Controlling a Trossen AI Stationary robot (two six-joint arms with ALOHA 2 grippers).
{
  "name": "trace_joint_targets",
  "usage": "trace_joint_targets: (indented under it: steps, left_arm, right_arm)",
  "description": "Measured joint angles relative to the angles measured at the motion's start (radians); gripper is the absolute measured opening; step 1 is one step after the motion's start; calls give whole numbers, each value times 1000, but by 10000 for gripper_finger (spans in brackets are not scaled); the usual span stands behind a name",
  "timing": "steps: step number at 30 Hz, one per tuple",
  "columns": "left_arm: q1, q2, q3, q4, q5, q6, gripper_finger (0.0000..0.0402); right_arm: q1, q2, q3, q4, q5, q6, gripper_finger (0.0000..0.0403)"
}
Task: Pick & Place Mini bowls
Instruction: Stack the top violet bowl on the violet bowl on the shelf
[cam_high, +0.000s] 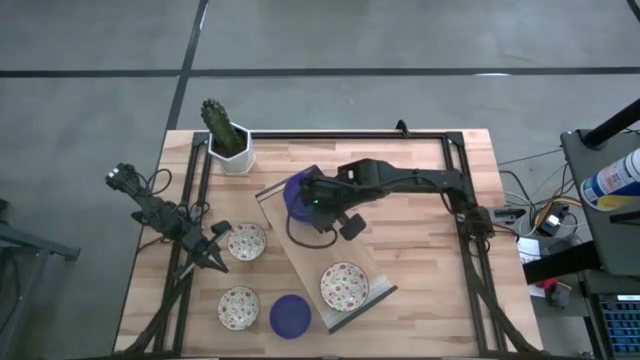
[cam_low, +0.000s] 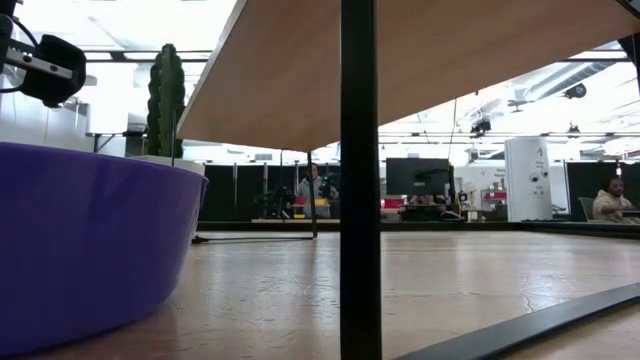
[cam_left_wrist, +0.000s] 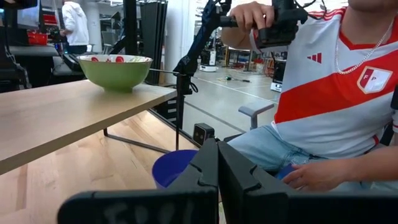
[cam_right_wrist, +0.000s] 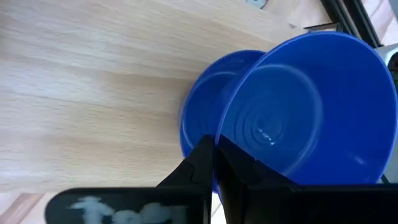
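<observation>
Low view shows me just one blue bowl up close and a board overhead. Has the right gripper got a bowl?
Observer: Yes. The right gripper is shut on the rim of a tilted blue bowl, over a second blue bowl. I cannot tell if they touch.
Operator: And the left arm?
Observer: The left gripper waits shut beside a floral bowl on the table's left.
Operator: Any bowl on that board?
Observer: One floral bowl on the board, near its front end.

Right tool (cam_high: 318, 200) mid-table, fingers apparently pinched together. Left tool (cam_high: 213, 257) closed, near left edge.
</observation>
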Motion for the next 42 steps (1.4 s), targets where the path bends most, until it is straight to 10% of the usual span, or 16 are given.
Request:
trace_joint_targets:
  steps: [42]
  left_arm:
    - [0,0,0,0,0,0,0]
  right_arm:
    - [-19,15,-60,21,-46,63,55]
